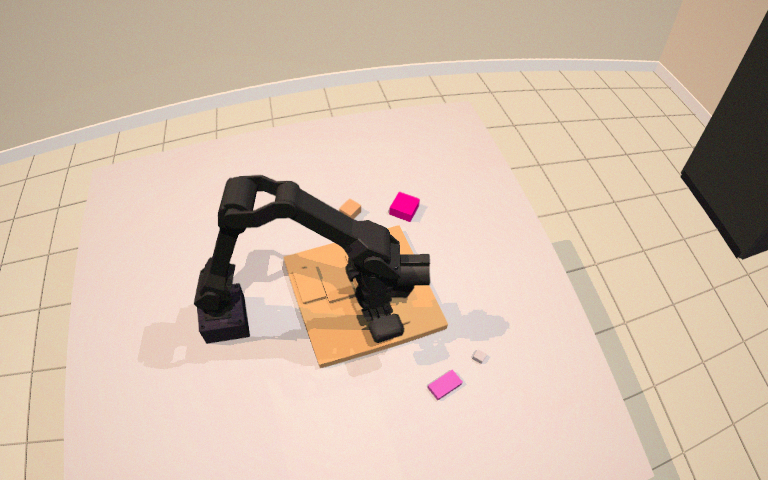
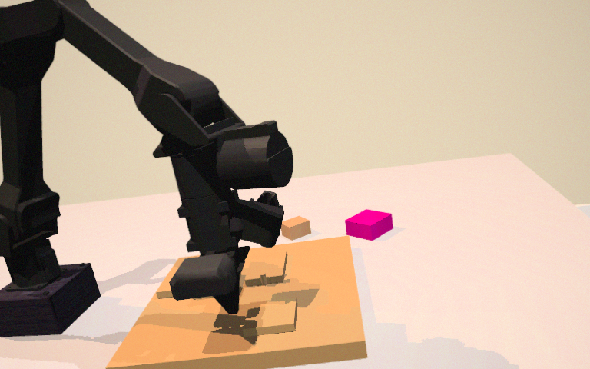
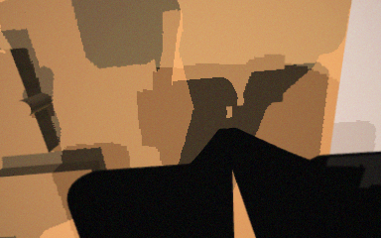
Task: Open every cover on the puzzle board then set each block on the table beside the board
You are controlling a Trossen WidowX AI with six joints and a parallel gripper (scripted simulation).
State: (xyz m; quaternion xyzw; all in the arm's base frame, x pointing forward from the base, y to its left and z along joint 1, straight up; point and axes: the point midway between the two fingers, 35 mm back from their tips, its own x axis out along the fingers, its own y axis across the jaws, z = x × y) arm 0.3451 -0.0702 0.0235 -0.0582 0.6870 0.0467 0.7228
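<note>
The orange board (image 1: 339, 355) (image 2: 335, 339) lies under the arm. My gripper (image 2: 233, 310) (image 3: 227, 137) is shut and empty, its tips low over the board beside a raised flat cover (image 2: 279, 315) near the front. Another cover (image 2: 266, 268) with a small knob lies further back. Two covers, one at the left (image 1: 309, 285) and one beside it (image 1: 337, 291), lie near the base side. The arm hides part of the board; whether wells are open is unclear. A magenta block (image 1: 404, 207) (image 2: 369, 225) and an orange block (image 1: 350, 208) (image 2: 296, 228) rest on the table behind the board.
A flat pink block (image 1: 445, 384) and a small pale block (image 1: 479, 356) lie on the table off the board's front right corner. The arm's base (image 1: 223, 325) (image 2: 48, 304) stands left of the board. A tall dark object (image 1: 730, 152) stands at the far right.
</note>
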